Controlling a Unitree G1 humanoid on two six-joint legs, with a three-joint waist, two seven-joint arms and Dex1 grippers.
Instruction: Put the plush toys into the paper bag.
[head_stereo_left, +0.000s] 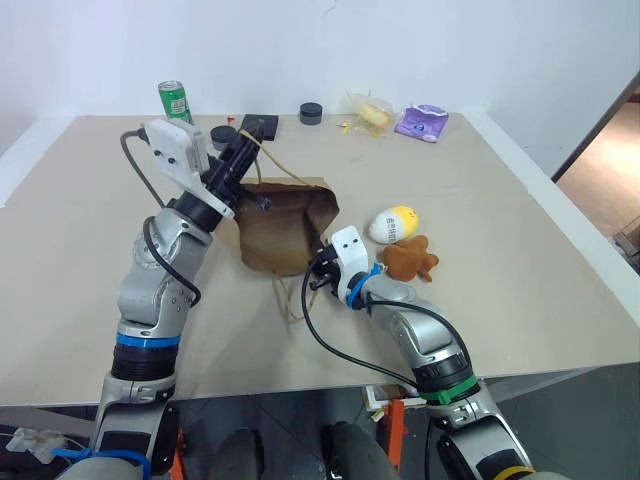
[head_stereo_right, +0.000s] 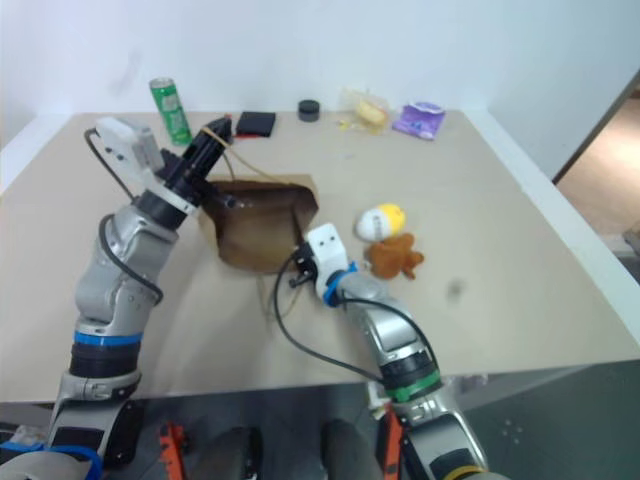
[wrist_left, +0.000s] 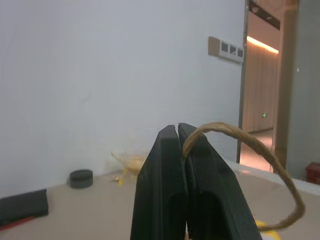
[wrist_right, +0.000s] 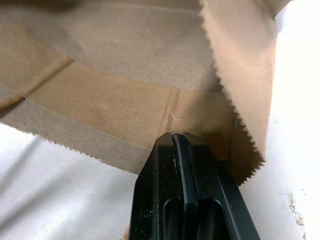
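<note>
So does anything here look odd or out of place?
The paper bag lies on its side, crumpled, its mouth half collapsed. The left gripper lifts one cord handle. Both plush toys sit outside on the table.

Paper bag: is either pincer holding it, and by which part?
The left pincer is shut on the cord handle of the paper bag, lifting it. The right pincer is shut at the bag's mouth; whether it pinches the paper edge cannot be told.

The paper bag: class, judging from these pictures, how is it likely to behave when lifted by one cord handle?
The paper bag probably sags and folds: its thin walls already crease. It looks light, since the left gripper holds up its mouth by one thin cord handle. It may swing or collapse shut if released.
</note>
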